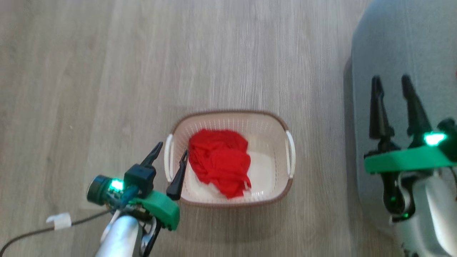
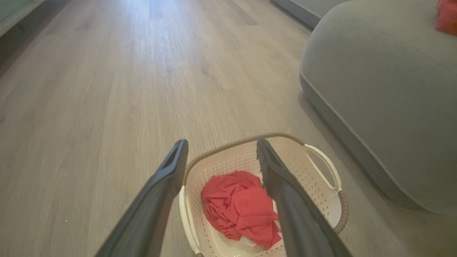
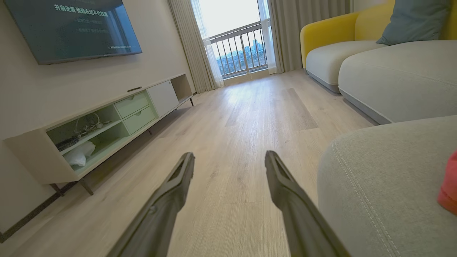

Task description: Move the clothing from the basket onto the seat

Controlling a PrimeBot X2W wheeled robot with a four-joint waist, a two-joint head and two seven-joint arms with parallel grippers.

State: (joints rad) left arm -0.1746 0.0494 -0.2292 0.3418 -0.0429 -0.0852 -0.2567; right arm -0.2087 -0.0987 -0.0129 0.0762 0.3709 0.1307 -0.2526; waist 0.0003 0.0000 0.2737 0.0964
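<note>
On the floor (image 1: 107, 71), red clothes (image 1: 219, 160) sit in the basket (image 1: 228, 121).
Left jaws, apart, straddle its left handle, clothes just beside; right jaws, apart, over the seat (image 1: 392, 43).

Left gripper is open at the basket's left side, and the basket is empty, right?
Not empty: the head view shows a red garment bunched in the basket. The rest holds: the left gripper is open at the basket's left side.
</note>
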